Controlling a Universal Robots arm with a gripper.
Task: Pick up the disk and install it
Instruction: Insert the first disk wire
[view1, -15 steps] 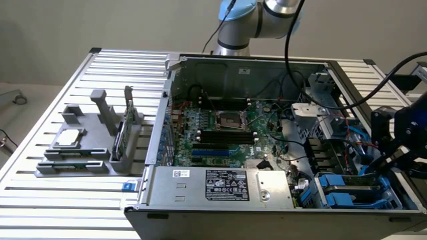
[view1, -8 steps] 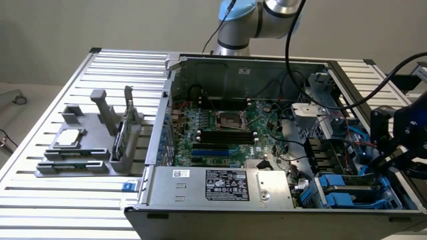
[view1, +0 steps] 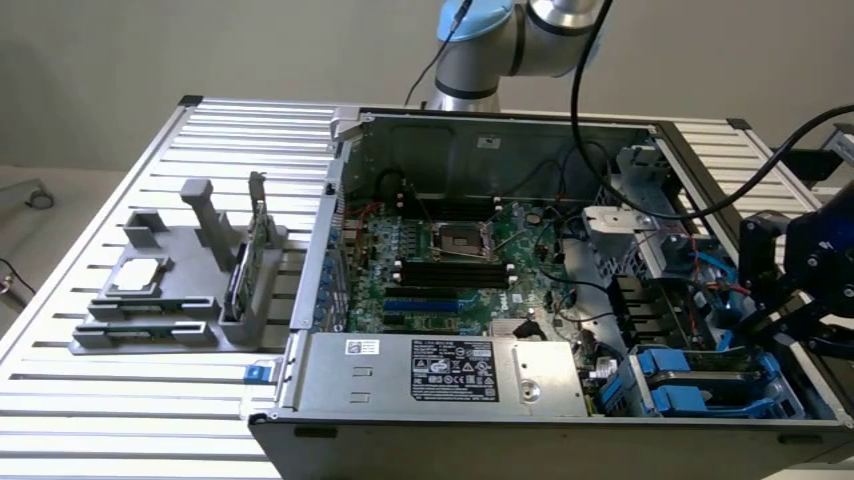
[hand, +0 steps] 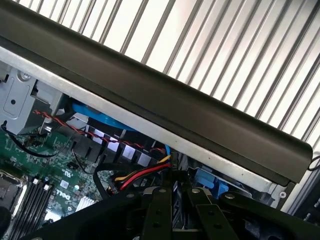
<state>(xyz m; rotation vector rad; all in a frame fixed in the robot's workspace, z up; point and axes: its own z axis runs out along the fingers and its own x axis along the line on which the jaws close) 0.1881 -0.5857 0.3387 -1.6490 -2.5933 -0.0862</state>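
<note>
The disk (view1: 697, 388) lies in the drive bay at the open computer case's front corner, on the exterior view's right. Its bright blue carrier frames a grey metal top. My gripper (view1: 781, 318) hangs just above and beside that bay, at the case's side wall. In the wrist view the two black fingers (hand: 160, 210) stand close together with nothing visible between them. A blue piece of carrier (hand: 210, 181) sits right past the gripper (hand: 181, 196), next to red and yellow cables (hand: 142, 175).
A grey fixture (view1: 167, 300) on the slatted table (view1: 147, 410) holds a square silver chip (view1: 140, 275) and an upright green card (view1: 247, 265). Inside the case (view1: 334, 240) are the motherboard (view1: 441, 260), the power supply (view1: 441, 372) and loose cables. The case's dark side wall (hand: 150, 97) runs close by the gripper.
</note>
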